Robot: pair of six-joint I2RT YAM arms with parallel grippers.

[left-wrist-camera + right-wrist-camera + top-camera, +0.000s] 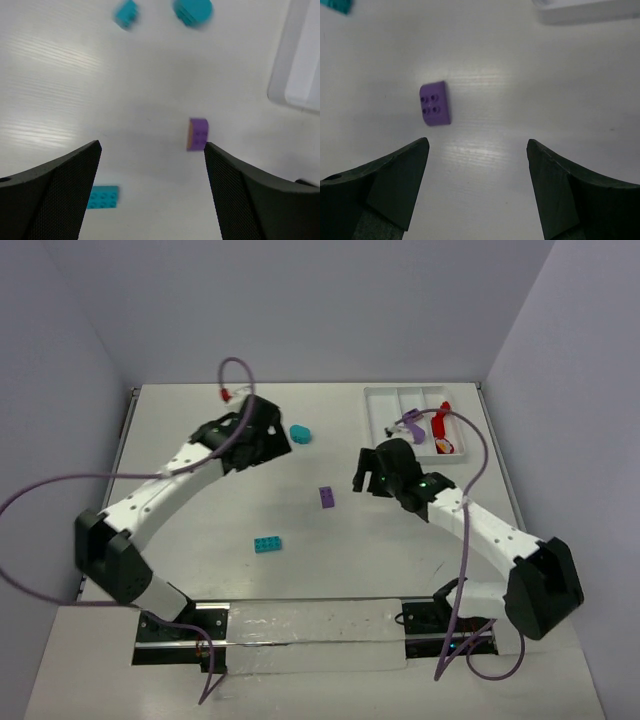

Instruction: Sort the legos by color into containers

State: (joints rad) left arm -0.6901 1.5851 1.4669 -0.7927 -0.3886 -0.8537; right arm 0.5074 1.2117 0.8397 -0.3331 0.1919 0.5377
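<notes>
A small purple plastic brick (327,497) lies on the white counter (350,570) at the centre of the top view, between the two arms. The left gripper (150,147) has its jaws wide apart, holding nothing. The right gripper (477,142) is likewise spread and empty, with the brick just ahead to its left. A teal rounded piece (301,433) sits at upper centre and a flat teal brick (267,544) at lower centre. At upper right, the white three-compartment plastic tray (385,400) holds red pieces (441,430) in its rightmost compartment.

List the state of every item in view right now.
Left tool, open, empty.
Right tool, open, empty.
Red pieces, sorted in tray's right compartment.
Tray, left compartment looks empty.
Purple lego, loose outside tray.
Teal brick, loose outside tray.
Teal round piece, loose outside tray.
Small teal piece, loose, blurred.
</notes>
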